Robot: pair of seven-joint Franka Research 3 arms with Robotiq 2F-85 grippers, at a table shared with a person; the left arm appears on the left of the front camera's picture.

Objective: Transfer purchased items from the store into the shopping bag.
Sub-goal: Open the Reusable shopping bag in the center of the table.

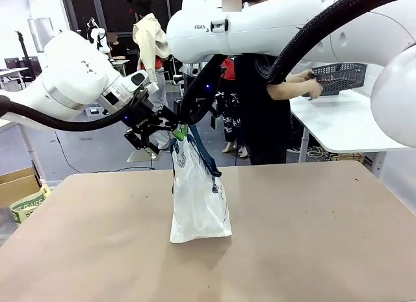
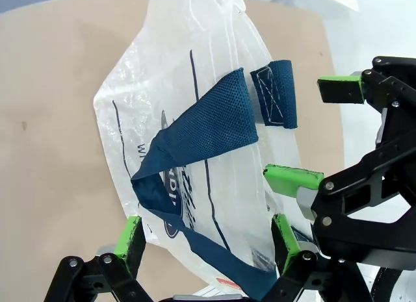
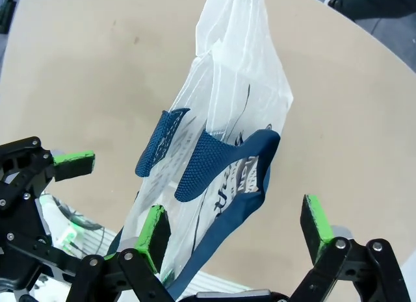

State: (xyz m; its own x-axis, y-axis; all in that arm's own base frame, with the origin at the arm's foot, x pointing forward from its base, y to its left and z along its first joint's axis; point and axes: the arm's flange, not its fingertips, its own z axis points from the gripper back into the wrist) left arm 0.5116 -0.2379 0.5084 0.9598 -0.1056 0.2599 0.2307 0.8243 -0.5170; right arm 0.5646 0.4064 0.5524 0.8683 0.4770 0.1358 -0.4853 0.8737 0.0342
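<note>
Spread hands at a standing bag

The left hand (image 2: pixel 207 240), fingers spread wide, straddles the top edge of the tall translucent plastic shopping bag (image 1: pixel 198 204), which stands on the brown desk (image 1: pixel 312 237). The right hand (image 3: pixel 234 227), equally spread, has the same rim between its fingers. The wrist views bring the navy strap handles (image 2: pixel 208 123) close, though the bag's contents cannot be told. The front view adds, far right, a person's hand (image 1: pixel 313 88) holding the dark grey slotted plastic basket (image 1: pixel 339 76) beyond the desk.
</note>
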